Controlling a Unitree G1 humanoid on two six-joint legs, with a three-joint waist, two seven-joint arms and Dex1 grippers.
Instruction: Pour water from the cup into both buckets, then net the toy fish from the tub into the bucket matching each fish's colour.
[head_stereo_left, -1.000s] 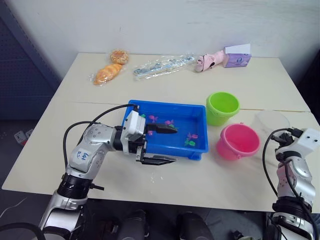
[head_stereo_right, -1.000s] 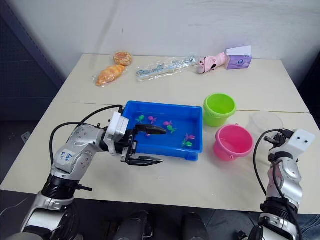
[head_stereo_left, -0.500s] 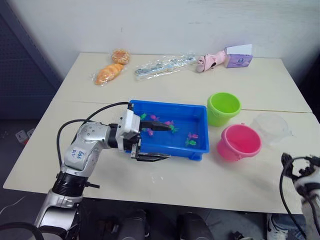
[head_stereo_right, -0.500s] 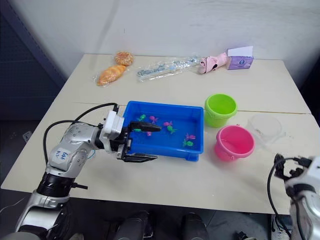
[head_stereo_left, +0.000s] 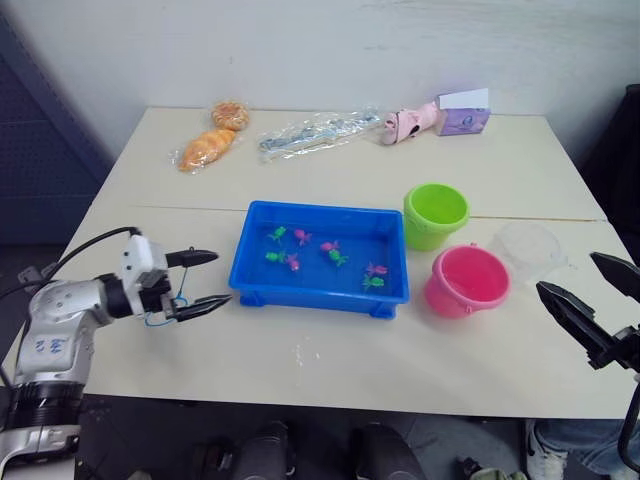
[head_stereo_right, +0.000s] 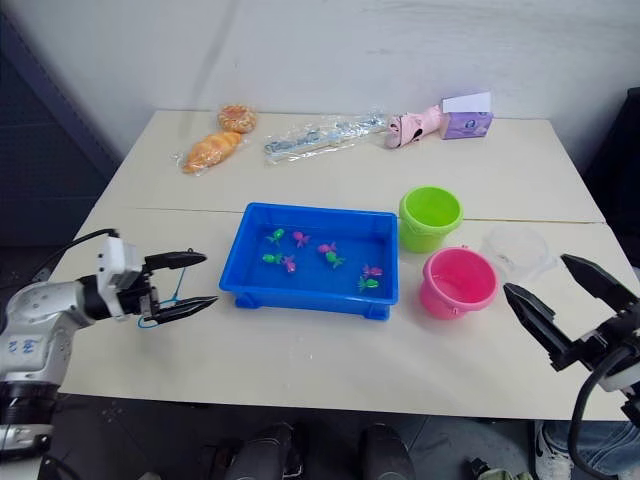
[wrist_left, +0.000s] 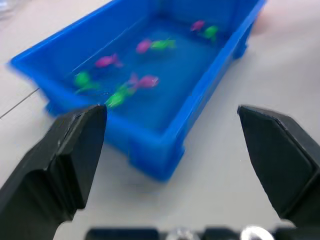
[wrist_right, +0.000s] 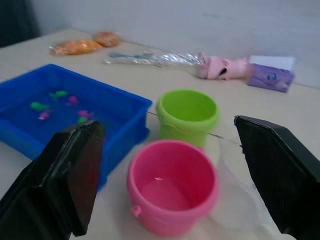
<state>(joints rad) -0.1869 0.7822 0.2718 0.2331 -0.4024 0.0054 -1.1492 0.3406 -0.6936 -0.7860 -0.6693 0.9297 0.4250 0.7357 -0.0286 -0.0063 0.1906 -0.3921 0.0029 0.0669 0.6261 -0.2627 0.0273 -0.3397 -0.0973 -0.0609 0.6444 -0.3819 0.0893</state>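
The blue tub (head_stereo_left: 322, 262) sits in the middle of the table (head_stereo_left: 300, 350), holding water and the toy fish (head_stereo_left: 290, 262): about 4 green and 4 pink-magenta, though some lie so close together that the exact count is hard to make out. To the tub's right stand the lime green bucket (head_stereo_left: 435, 213) and, nearer the table's front edge, the pink bucket (head_stereo_left: 465, 282); the two are just beside each other. Whether either holds water cannot be told. The clear cup (head_stereo_left: 533, 250) stands just right of the pink bucket, its outline faint against the pale table.

The left gripper (head_stereo_left: 203, 279) hovers to the left of the tub, apart from it, its 2 black fingers spread wide and empty. A thin blue loop (head_stereo_left: 165, 312) lies on the table near it; what it is cannot be told. The right gripper (head_stereo_left: 588, 298) is at the table's right front edge, near the cup, fingers wide apart and holding nothing, partly cut off by the picture's edge.

Along the far edge lie 2 wrapped bread items (head_stereo_left: 210, 138), a clear plastic packet (head_stereo_left: 315, 130), a pink toy (head_stereo_left: 408, 121) and a purple box (head_stereo_left: 460, 113).
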